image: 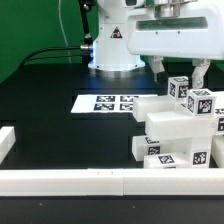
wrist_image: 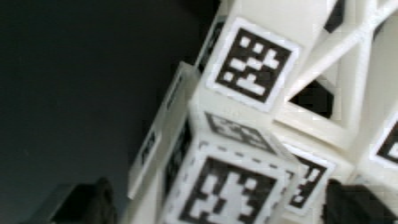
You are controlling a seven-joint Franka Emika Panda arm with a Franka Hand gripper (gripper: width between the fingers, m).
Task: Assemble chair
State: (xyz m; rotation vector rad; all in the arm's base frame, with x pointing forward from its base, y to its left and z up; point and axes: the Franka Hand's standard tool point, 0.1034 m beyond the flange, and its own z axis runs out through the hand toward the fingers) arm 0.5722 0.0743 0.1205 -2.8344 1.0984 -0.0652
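Note:
The chair's white blocky pieces [image: 168, 128] are stacked at the exterior view's right, with black-and-white tags on several faces. Two tagged upright ends [image: 199, 102] stick up at the top of the stack. My gripper [image: 182, 72] hangs just above them, open, with one pale finger [image: 160, 68] on each side. In the wrist view, tagged white chair pieces [wrist_image: 249, 62] fill the right part of the frame close up, with bare black table at the left. One tagged end [wrist_image: 231, 185] lies between my gripper's [wrist_image: 222, 206] dark fingertips [wrist_image: 86, 205]. I cannot tell whether the pads touch it.
The marker board [image: 108, 102] lies flat on the black table, to the exterior view's left of the stack. Long white border rails [image: 70, 180] run along the near edge and the left side. The robot's base [image: 112, 45] stands at the back.

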